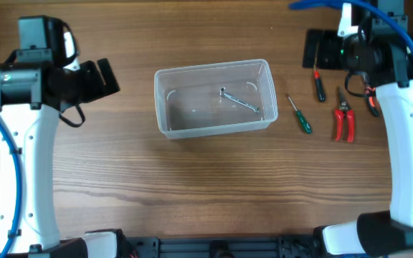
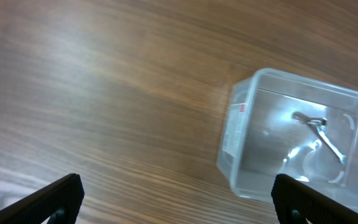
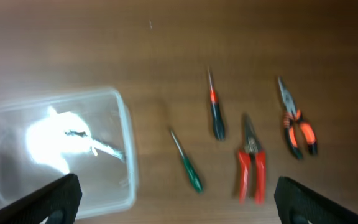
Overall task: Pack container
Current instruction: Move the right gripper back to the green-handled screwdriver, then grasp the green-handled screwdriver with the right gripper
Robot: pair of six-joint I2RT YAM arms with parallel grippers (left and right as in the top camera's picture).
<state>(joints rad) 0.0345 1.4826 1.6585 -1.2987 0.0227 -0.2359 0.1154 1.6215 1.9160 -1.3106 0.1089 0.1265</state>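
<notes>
The clear plastic container (image 1: 163,107) sits at the table's middle with a small metal wrench (image 1: 239,101) inside. It also shows in the left wrist view (image 2: 234,134) and the right wrist view (image 3: 128,155). To its right lie a green screwdriver (image 1: 300,117), red-handled cutters (image 1: 345,122), a black-and-red screwdriver (image 1: 319,85) and orange-handled pliers (image 3: 297,129). My left gripper (image 1: 103,77) is open and empty, left of the container. My right gripper (image 1: 323,49) is open and empty, behind the tools.
Bare wooden tabletop (image 1: 206,193) surrounds the container. The right arm's white link (image 1: 407,143) stands just right of the tools and partly covers the orange pliers. The left arm (image 1: 20,158) stands at the far left.
</notes>
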